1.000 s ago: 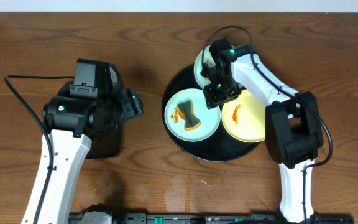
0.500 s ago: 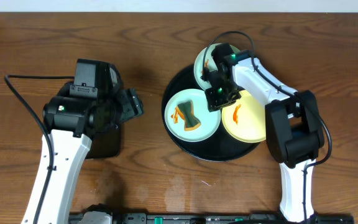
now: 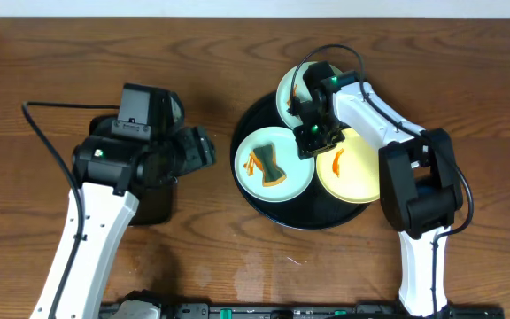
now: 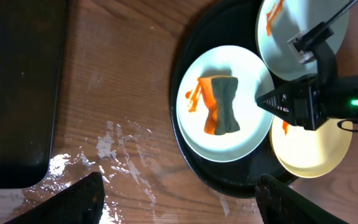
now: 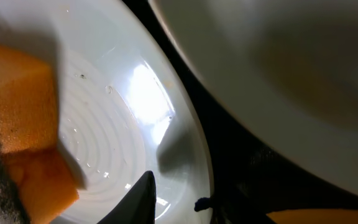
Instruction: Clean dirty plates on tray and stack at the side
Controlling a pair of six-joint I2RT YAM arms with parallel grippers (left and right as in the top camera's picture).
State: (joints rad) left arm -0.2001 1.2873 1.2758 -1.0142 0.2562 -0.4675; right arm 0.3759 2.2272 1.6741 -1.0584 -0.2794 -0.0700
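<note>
3 plates on the round black tray [image 3: 299, 217], all smeared orange, none stacked at the side; front blue plate [image 3: 273, 166] at 9 o'clock on the tray, rear blue plate [image 3: 289, 96] at 12 o'clock, yellow plate [image 3: 357, 173] at 3 o'clock; rear blue plate partly hidden under the right arm; yellow plate overhangs the tray rim on its far side.

A sponge [image 3: 274, 165], orange with a dark scouring face, lies flat on the front blue plate, an orange smear just beside it at its 9 o'clock edge; nothing grips it.

Right gripper [image 3: 312, 135] low over the tray middle, between the 3 plates, tip at the 3 o'clock edge of the front blue plate; right wrist view is close and blurred, shows a glossy plate surface, the sponge corner at left and 2 dark fingertips [image 5: 138, 199] at the bottom; its fingers are parted.

Left gripper [image 3: 197, 149] off the tray at 9 o'clock, above bare table [image 3: 211, 53], fingers spread wide with nothing between them; small black rectangular tray [image 4: 17, 93] under the left arm; wet patches on the wood between it and the round tray.
</note>
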